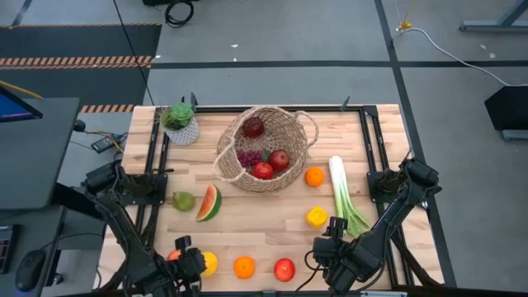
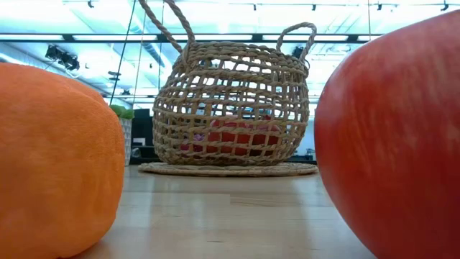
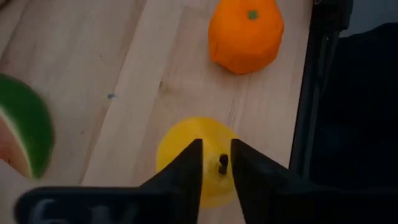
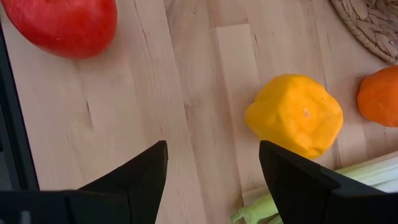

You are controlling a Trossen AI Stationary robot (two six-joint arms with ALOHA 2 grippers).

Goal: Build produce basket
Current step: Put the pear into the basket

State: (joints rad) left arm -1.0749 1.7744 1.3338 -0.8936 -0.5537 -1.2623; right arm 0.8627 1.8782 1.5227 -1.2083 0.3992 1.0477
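Left pincer (image 3: 216, 167) narrowed over a yellow lemon (image 3: 186, 140), its fingers barely apart at the stem

Right pincer (image 4: 212, 163) hangs open above bare tabletop (image 4: 186, 93), a yellow bell pepper (image 4: 294, 115) just ahead, beside the leek (image 1: 342, 194). The basket (image 1: 266, 148) sits mid-table with red apples (image 1: 279, 159) and grapes (image 1: 247, 157) inside
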